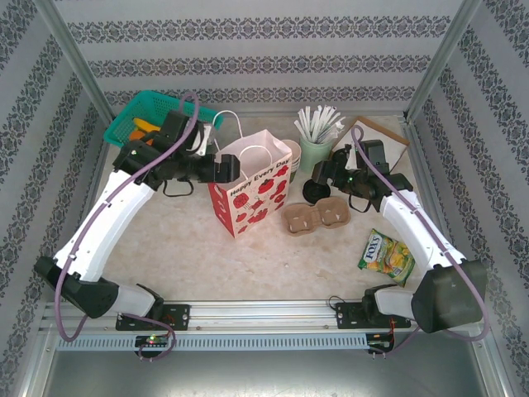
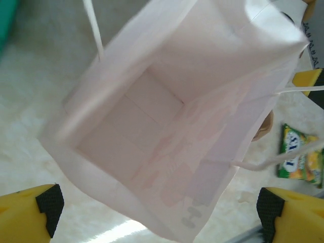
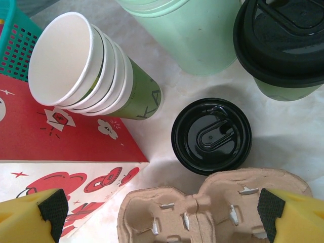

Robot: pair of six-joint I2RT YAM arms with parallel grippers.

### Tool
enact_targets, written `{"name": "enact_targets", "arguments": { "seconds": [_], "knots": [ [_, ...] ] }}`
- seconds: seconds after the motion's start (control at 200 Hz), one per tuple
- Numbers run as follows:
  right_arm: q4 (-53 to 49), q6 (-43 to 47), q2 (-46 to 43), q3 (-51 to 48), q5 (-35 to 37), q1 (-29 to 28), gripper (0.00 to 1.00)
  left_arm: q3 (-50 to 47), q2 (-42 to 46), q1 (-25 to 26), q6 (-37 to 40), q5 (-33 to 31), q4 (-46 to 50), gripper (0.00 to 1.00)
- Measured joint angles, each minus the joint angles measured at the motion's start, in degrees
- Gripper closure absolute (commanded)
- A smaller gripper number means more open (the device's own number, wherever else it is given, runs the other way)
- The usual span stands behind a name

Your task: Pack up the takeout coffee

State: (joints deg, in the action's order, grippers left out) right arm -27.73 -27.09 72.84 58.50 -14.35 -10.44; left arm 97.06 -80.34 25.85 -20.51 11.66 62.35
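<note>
One light green takeout coffee cup [image 3: 283,88] with a black lid stands at the upper right of the right wrist view. A loose black lid lies flat on the table, just beyond the brown pulp carrier tray [image 3: 212,207] [image 1: 317,217], whose two wells are empty. My right gripper [image 3: 159,212] [image 1: 322,177] hovers open over the tray and this lid, holding nothing. Over the mouth of the red-and-white paper bag [image 1: 248,203] [image 2: 167,116], my left gripper [image 2: 157,207] [image 1: 225,169] is open with its fingers wide apart. The bag stands upright and is empty inside.
A pale mint cup [image 1: 316,149] [image 3: 192,30] with white straws stands behind the coffee. A stack of paper cups [image 3: 91,66] leans beside the bag. A teal basket [image 1: 153,112] sits at the back left, and a candy packet [image 1: 386,257] [image 2: 298,157] lies front right.
</note>
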Motion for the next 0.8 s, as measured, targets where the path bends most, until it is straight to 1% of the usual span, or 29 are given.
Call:
{"name": "enact_targets", "arguments": {
  "seconds": [0.16, 0.32, 0.47, 0.54, 0.58, 0.629, 0.669, 0.739, 0.774, 0.804],
  "knots": [
    [1.16, -0.09, -0.28, -0.72, 1.07, -0.66, 0.02, 0.09, -1.27, -3.78, 12.00, -1.75, -1.75, 0.00],
    [3.13, -1.46, -0.48, -2.56, 2.40, -1.70, 0.02, 0.46, -6.71, -4.33, 21.90, -1.22, -6.12, 0.02],
    [4.00, -1.57, -0.48, -2.86, 3.04, -2.49, 0.02, 3.06, -13.09, -4.50, 27.06, -1.22, -7.65, 0.08],
    [3.89, -1.51, -0.48, -2.86, 3.08, -2.58, 0.02, 3.93, -14.84, -4.68, 28.55, -1.20, -8.20, 0.13],
    [3.91, -1.46, -0.48, -2.86, 3.10, -2.58, 0.02, 4.09, -15.34, -4.87, 29.35, -0.94, -8.41, 0.17],
    [3.91, -1.42, -0.48, -2.86, 3.06, -2.58, 0.02, 4.24, -15.74, -5.16, 30.01, -0.24, -8.66, 0.27],
    [3.89, -1.18, -0.48, -2.86, 2.86, -2.58, 0.02, 4.39, -15.98, -5.40, 30.58, 0.55, -8.72, 0.36],
    [3.85, -0.28, -0.48, -2.86, 2.12, -2.73, 0.02, 5.09, -16.39, -5.73, 31.85, 1.79, -8.79, 0.55],
    [3.65, 0.44, -0.48, -2.86, 1.68, -2.93, 0.02, 5.42, -16.55, -5.77, 32.24, 2.14, -8.79, 0.63],
    [3.26, 1.14, -0.48, -2.86, 1.22, -3.30, 0.02, 5.60, -16.59, -5.84, 32.41, 2.45, -8.83, 0.67]
  ]
}}
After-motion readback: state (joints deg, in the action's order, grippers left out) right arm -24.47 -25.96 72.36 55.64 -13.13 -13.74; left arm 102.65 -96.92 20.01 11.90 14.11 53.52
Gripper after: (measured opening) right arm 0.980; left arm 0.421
